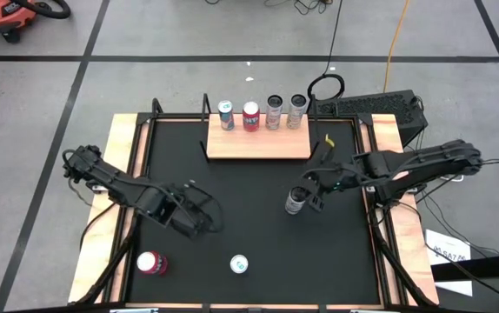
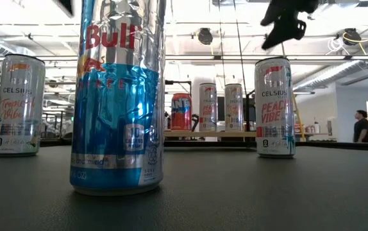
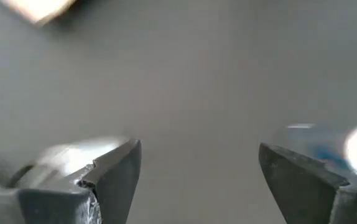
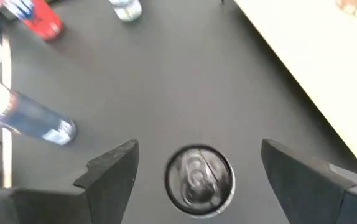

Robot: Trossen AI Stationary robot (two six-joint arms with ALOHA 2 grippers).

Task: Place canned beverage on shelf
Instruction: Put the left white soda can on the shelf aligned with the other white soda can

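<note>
High view shows the right claw [image 1: 306, 198] over the black mat [image 1: 258, 226] of the desk, right of centre, with a silver can [image 1: 296, 201] standing upright just beside it. Right wrist view looks straight down on that can's top [image 4: 199, 180]: it sits between the two dark fingers [image 4: 110, 171], which are spread wide on either side and do not touch it. At the far edge of the mat sits the shelf [image 1: 258, 143], a light-wood board with black side brackets, carrying four upright cans in a row: a blue-and-silver one [image 1: 226, 114], a red one [image 1: 250, 116] and two silver ones [image 1: 273, 111] [image 1: 296, 110]. The silver can by the right claw is well apart from the shelf, nearer the middle of the mat.

On the left side of the mat, the left claw [image 1: 199, 219] hangs low with its fingers [image 3: 116, 171] spread apart and nothing between them. Near the front edge a red can [image 1: 152, 263] lies or stands at the left corner, and a blue-and-silver can [image 1: 239, 263] stands upright near the middle. Low view has this blue can [image 2: 118, 96] looming close, a pale can [image 2: 18, 106] at its left, and the silver can [image 2: 275, 108] farther back beneath the right claw [image 2: 285, 25].
</note>
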